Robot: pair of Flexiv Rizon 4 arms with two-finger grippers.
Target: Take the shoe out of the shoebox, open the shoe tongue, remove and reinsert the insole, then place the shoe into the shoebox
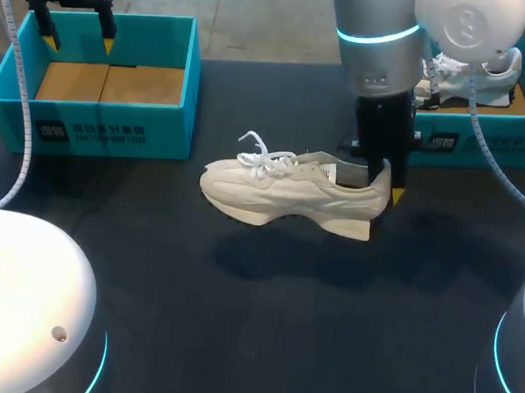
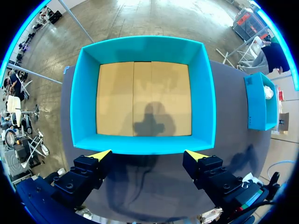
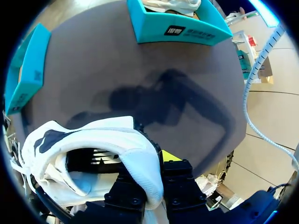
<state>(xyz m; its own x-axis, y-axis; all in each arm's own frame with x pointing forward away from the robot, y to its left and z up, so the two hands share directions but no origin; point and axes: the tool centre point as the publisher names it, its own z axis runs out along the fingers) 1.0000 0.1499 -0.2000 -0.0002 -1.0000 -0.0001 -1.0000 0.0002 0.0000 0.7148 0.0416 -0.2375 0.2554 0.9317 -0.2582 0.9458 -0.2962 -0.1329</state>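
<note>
Your right gripper [image 1: 390, 187] is clamped on the heel of the shoe [image 1: 280, 190], which hangs well above the table [image 1: 237, 336] near its middle, toe well apart from the shoebox [image 1: 99, 122], and your left gripper [image 1: 78, 41] hangs spread wide above one long wall of that box.

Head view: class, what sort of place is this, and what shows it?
Likely a robot lab workbench: a dark table, an empty teal shoebox, the right claw holding a cream shoe.

Silver-white arms [image 1: 378, 9] with cyan rings [image 1: 377, 33]; black, yellow-tipped left hand [image 1: 78, 41]
</note>
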